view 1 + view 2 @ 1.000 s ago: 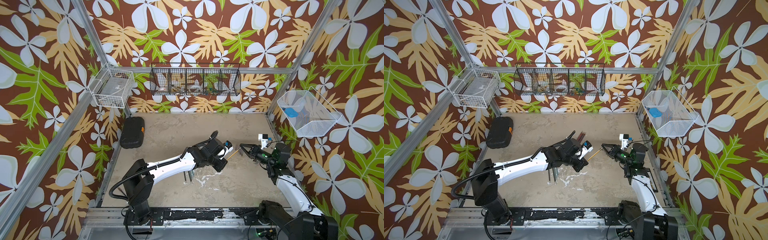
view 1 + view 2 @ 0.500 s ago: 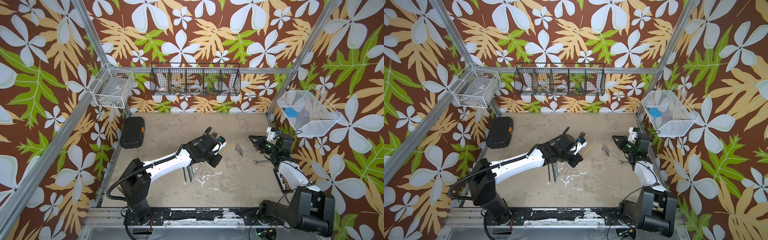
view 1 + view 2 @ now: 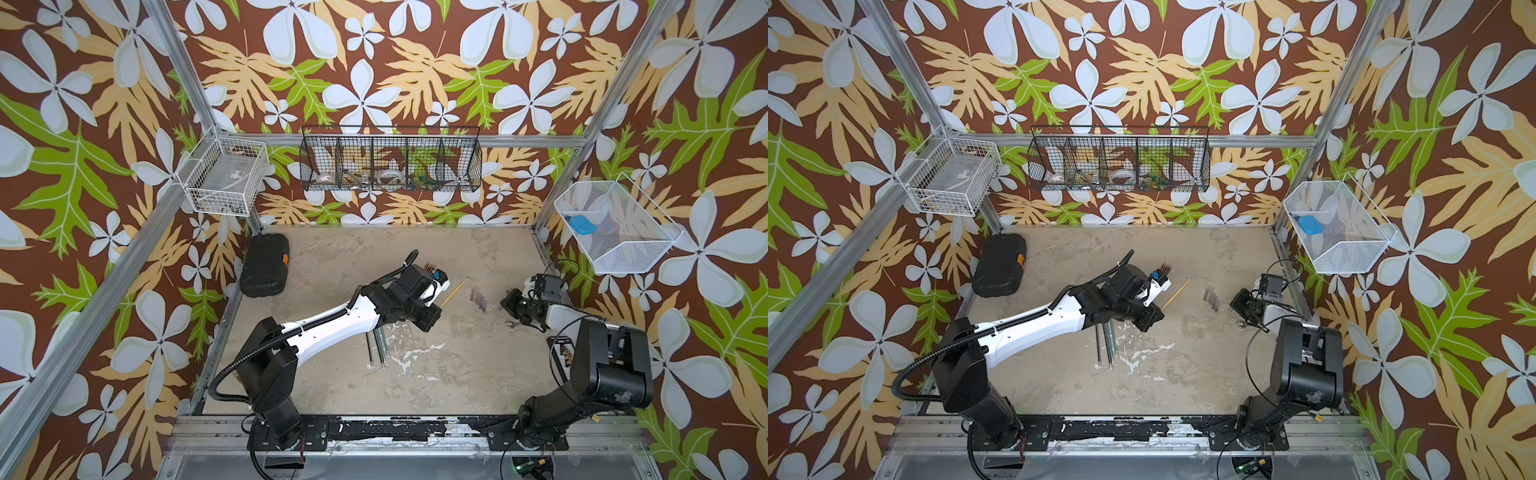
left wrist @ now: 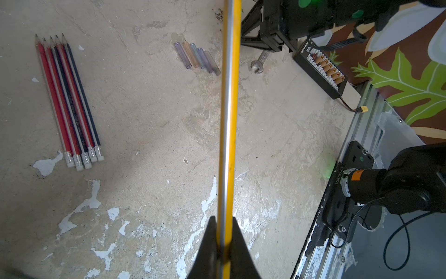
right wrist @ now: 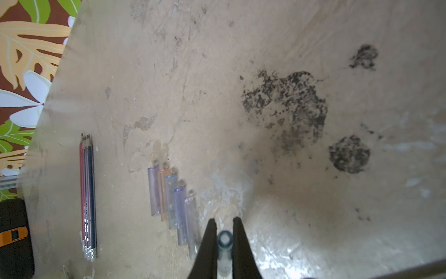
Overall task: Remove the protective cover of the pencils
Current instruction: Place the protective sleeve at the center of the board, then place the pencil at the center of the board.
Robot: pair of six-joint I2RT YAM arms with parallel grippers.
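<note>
Yellow pencil (image 4: pixel 228 108) is pinched in the left claw (image 4: pixel 222 218), held off the tabletop (image 4: pixel 144 120) near the row of loose caps (image 5: pixel 172 203). The right claw (image 5: pixel 223 219), just beside that row, pinches a bluish clear cap (image 5: pixel 224 241), likely to lay it there.

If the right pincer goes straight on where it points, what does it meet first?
Probably the bare table, close beside the row of loose caps; depth is hard to judge.

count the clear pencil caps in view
6: five caps in a row on the table, one cap held in the right gripper. Others may be hidden.
</note>
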